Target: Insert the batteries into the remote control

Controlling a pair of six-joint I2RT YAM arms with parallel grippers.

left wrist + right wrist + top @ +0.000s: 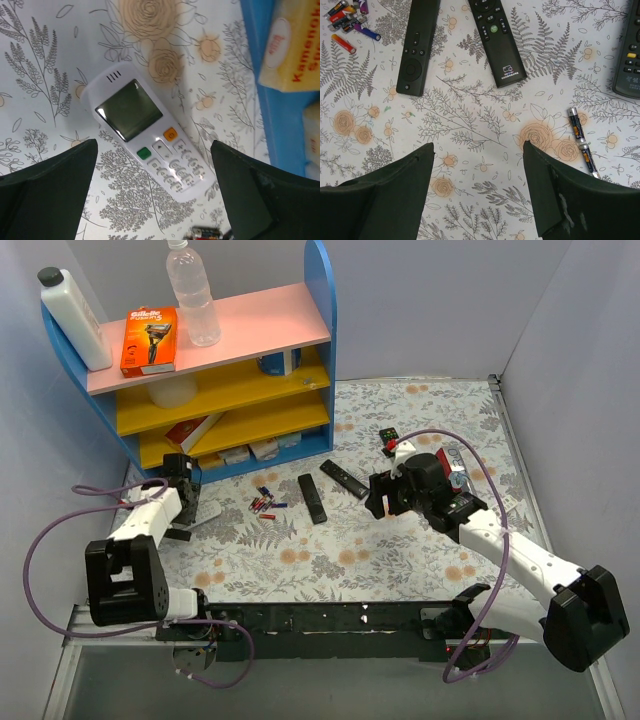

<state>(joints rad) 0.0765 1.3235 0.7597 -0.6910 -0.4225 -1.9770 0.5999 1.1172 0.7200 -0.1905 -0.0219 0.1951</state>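
Spread left fingers (pixel 47 195) frame white remote (pixel 145 132), lengthwise diagonal, screen end upper-left.

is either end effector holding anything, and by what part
Nothing is held: left end effector open above the white remote, right end effector open over the tablecloth.

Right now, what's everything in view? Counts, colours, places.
screen remote: 1, white, face up under left end effector
black remotes: 2, black, side by side mid-table
small remote: 1, black, coloured buttons, far mid-table
batteries: 2, black, yellowish labels, end to end right of black remotes
loose cells: pile, red, blue, purple, left of black remotes
shelf unit: 1, blue, pink, yellow, far left
white bottle, orange box, clear bottle: 1 each, shelf top
left end effector: 1, black, open
right end effector: 1, black, open over floral cloth
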